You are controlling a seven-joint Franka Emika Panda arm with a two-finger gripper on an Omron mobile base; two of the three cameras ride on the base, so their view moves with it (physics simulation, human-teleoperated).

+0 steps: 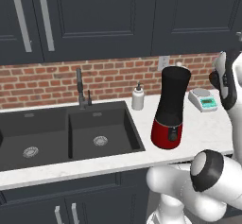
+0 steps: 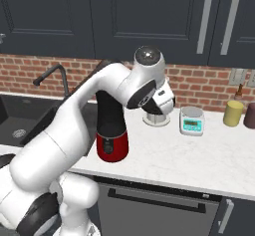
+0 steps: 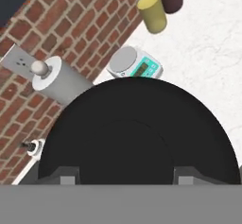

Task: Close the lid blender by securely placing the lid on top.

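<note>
The blender point(image 1: 170, 108) stands on the white counter point(image 1: 203, 133) just right of the dark sink point(image 1: 71, 133), its black tapered jar rising from the red base, with a white pump bottle point(image 1: 137, 98) behind it to the left and a small kitchen scale point(image 1: 203, 99) behind it to the right. In the hand view the round black lid of the blender point(image 3: 137, 133) lies large and close below the camera, and the gripper point(image 3: 125, 178) holds it, one fingertip at each side of the disc near the bottom of that view. The tips stand wide apart, spread around the lid, with the lid held between them. The step in hand appears to be the seating of the lid, with the hand still to the right of the jar. The next move, as a judgement, calls for carrying the lid left to above the jar, then a straight push down, kept centred over the jar so the tall blender does not tip toward the scale or the yellow cup point(image 2: 232, 113).
</note>
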